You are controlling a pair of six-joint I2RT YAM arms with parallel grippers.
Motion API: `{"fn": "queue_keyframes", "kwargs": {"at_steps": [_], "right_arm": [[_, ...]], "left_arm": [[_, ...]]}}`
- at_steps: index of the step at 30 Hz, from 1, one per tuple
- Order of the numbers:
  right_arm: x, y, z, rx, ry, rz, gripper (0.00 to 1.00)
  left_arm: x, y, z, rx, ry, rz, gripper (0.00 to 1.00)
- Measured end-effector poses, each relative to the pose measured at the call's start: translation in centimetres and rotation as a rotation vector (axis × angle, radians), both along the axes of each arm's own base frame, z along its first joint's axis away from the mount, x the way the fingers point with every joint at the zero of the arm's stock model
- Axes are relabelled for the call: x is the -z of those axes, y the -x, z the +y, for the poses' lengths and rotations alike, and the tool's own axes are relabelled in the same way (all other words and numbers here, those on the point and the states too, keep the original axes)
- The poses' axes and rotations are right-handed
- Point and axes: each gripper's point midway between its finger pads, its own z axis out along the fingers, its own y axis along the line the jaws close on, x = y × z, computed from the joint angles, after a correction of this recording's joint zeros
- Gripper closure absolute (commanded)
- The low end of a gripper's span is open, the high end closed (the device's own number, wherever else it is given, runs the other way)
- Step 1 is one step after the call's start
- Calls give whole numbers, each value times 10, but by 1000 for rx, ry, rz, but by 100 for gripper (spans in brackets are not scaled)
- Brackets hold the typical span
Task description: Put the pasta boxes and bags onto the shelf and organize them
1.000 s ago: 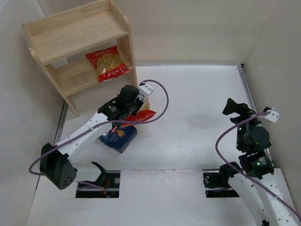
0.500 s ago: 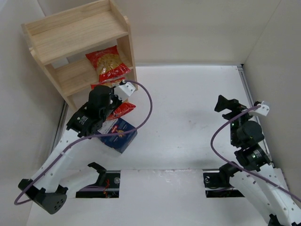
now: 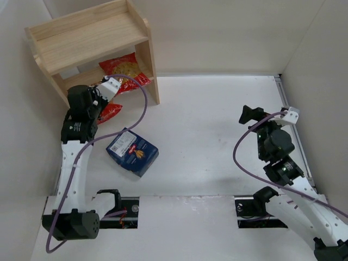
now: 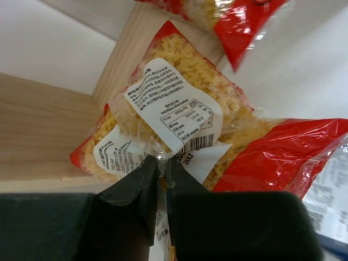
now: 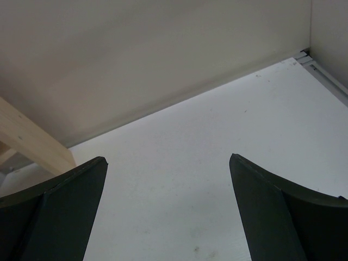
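The left gripper (image 4: 161,173) is clenched on the labelled bag (image 4: 179,109), pinching the clear plastic below its white labels. From above, the wrist hides most of this bag at the front of the lower tier of the shelf (image 3: 81,41); I cannot tell if it rests there. The other bag (image 3: 129,73) lies deeper, partly covered. The box (image 3: 132,151) lies on the table (image 3: 217,136). The right gripper (image 5: 168,163) is released, grasping nothing.

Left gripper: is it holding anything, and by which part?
The left gripper is shut on the labelled pasta bag, pinching its clear film mid-face, between the white labels.
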Motion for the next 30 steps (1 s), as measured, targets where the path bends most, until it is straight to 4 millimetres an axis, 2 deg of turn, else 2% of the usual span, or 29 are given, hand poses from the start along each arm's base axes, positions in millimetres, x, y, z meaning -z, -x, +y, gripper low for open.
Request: {"fn": "queue_keyframes", "kwargs": {"at_steps": [5,14,20,25,27,30], "right_arm": [[-3,-3,2,0,2,-5,0],[-1,-8,4,0,18,1,0],[0,-13,8,-7,29,11,0],[1,-15,10,-12,34,19,0],[1,-15,10,-12,34,19,0],[1,-15,10,-14,33,17,0]], "left_arm": [[8,-32,22,-5,3,-15,100],[7,-84,55,-15,-17,-113,99],[7,-111,69,-33,-47,-174,99],[5,-123,75,-59,-69,-209,99],[5,-127,76,-65,-79,-216,94],[2,-131,77,-73,-99,-235,71]]}}
